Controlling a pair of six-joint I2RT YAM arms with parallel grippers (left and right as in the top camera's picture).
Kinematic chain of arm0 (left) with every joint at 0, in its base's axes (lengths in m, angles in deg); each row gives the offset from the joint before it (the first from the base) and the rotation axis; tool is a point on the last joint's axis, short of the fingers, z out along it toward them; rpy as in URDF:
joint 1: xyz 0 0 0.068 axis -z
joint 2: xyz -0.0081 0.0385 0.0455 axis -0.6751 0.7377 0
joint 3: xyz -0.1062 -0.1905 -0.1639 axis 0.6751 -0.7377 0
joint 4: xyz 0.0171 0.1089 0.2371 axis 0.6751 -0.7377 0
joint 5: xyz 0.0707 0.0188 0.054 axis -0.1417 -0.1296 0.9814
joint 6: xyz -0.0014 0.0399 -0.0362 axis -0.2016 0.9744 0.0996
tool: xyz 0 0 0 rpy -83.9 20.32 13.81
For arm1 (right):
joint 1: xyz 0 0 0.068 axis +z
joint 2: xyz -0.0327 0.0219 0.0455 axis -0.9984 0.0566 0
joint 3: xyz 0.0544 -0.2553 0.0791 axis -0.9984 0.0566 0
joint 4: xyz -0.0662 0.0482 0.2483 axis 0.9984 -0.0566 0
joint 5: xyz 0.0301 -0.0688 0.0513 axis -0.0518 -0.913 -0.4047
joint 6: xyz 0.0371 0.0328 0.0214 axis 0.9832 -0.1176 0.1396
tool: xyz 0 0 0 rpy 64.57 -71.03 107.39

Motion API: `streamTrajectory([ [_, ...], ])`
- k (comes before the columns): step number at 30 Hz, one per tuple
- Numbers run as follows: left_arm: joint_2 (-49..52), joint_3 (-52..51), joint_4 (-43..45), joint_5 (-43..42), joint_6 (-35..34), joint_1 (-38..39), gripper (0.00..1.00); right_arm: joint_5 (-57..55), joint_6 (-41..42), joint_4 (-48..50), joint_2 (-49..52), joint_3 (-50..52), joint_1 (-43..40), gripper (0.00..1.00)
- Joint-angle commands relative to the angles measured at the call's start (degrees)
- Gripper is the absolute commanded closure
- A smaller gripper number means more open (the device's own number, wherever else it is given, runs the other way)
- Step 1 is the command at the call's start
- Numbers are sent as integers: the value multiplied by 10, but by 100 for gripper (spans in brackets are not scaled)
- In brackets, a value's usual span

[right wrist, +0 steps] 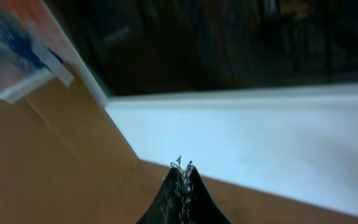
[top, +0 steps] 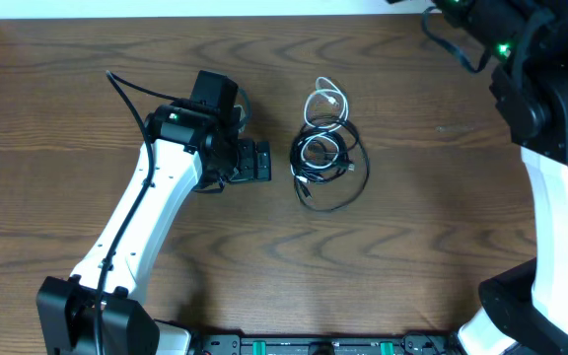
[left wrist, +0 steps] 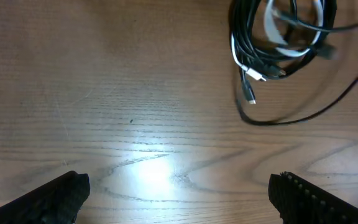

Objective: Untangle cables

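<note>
Cables (top: 328, 148) tangled on wooden table (top: 412, 247), left fingers (left wrist: 48, 199) spread wide nearby, right fingers (right wrist: 174, 200) pressed together

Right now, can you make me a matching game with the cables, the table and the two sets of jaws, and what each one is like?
Things:
1. cables
2. table
3. jaws of the left gripper
4. jaws of the right gripper

What they are like:
A. shut tight
B. brown wood
C. tangled in a pile
D. wide open

Pairs: 1-C, 2-B, 3-D, 4-A
</note>
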Motion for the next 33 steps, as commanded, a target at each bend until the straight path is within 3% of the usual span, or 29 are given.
streamTrajectory([
  [1, 4, -3, -2, 2, -3, 0, 2, -19, 3, -5, 3, -24, 0, 99],
  [4, 4, -3, -2, 2, -3, 0, 2, -45, 3, -51, 4, -24, 0, 94],
  [8, 4, -3, -2, 2, -3, 0, 2, -87, 0, -149, 10, -12, 0, 58],
  [11, 4, -3, -2, 1, -16, 0, 2, -88, 1, -226, 14, 12, 0, 44],
  [12, 4, -3, -4, -6, -18, 0, 2, -88, 1, -248, 15, 21, 0, 35],
  [15, 4, -3, -2, -44, -10, 0, 2, -88, 1, -306, 17, 63, 0, 14],
  [16, 4, -3, 3, -87, 12, 0, 2, -94, 1, -324, 17, 89, 0, 2],
  [19, 8, -3, 7, -141, 32, 10, 2, -101, 1, -329, 17, 140, -2, 1],
  [25, 50, -4, 9, -131, 40, 63, 2, -94, 7, -302, 17, 207, -18, 1],
  [33, 111, -4, 41, -110, 40, 114, 2, -94, 7, -320, 17, 213, -48, 1],
])
